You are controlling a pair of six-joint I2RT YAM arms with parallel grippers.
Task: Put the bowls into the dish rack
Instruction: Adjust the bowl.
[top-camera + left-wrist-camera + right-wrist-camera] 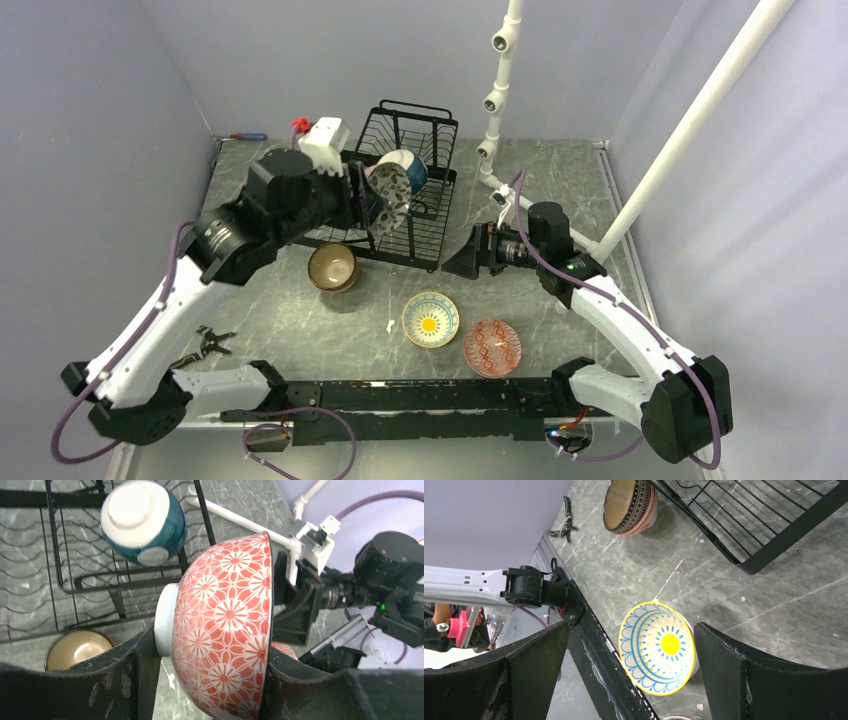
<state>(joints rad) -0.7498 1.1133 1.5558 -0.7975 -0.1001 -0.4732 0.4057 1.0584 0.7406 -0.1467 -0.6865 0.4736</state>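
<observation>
we find the rack [415, 225] filling the back middle of the table [270, 320]. a teal bowl [420, 172] lies in it, and the left gripper [217, 677] clamps a red flowered bowl [225, 610] on edge just beside it, so the gap there is tight. the wide-open right gripper [458, 255] blocks the rack's right side, with the white pipe stand [493, 110] behind. a brown bowl [332, 267] crowds the rack's front left corner. a yellow bowl [431, 319] and a red patterned bowl [492, 347] stand further forward, with bare stone between them and the rack.
</observation>
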